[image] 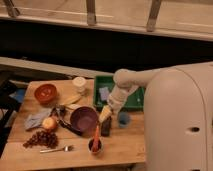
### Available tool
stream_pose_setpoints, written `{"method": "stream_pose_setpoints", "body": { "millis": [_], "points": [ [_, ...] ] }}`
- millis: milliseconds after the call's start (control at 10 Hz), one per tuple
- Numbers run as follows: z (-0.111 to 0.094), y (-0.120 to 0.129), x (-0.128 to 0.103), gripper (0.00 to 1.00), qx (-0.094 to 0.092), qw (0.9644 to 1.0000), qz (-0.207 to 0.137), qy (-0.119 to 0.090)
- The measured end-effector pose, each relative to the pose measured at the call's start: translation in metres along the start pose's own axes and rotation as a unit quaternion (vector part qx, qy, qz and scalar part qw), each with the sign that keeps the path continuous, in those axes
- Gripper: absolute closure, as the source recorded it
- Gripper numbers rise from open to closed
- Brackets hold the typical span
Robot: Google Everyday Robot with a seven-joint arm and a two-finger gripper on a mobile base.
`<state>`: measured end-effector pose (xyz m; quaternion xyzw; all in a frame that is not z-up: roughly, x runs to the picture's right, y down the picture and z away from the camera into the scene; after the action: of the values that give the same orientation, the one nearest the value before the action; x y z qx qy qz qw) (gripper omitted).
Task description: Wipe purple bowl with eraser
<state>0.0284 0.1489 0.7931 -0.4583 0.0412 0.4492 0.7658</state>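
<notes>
The claw [105, 118] hangs at the end of the arm just right of the purple bowl [83, 119], its tip directly over the eraser [106, 129], which seems to lie flat beneath it; whether the claw is apart or clamped on the eraser I cannot tell. I judge the step in hand to be the pick-up, or the carry toward the bowl; wiping has not begun, since the eraser is outside the rim. The next move calls for a firm hold on the block, a short lift over the rim, then a sweep leftward into the hollow; the blue cup [123, 119] just to the right and the dark cup [95, 145] in front leave little room. The bowl sits upright near the middle of the desk [120, 147]; it is round, smooth and wide, its inside apparently bare; the eraser is a small, dark, long block at the bowl's right edge.
</notes>
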Motion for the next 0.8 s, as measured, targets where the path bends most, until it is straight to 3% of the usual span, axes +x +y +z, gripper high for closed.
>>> {"method": "stream_pose_setpoints", "body": {
  "millis": [200, 500, 800],
  "points": [
    [0.008, 0.001, -0.001, 0.3, -0.001, 1.0, 0.008, 0.001],
    [0.023, -0.005, 0.001, 0.3, 0.011, 0.9991, 0.041, -0.001],
    [0.036, -0.011, 0.001, 0.3, 0.038, 0.9963, 0.077, -0.003]
  ]
}}
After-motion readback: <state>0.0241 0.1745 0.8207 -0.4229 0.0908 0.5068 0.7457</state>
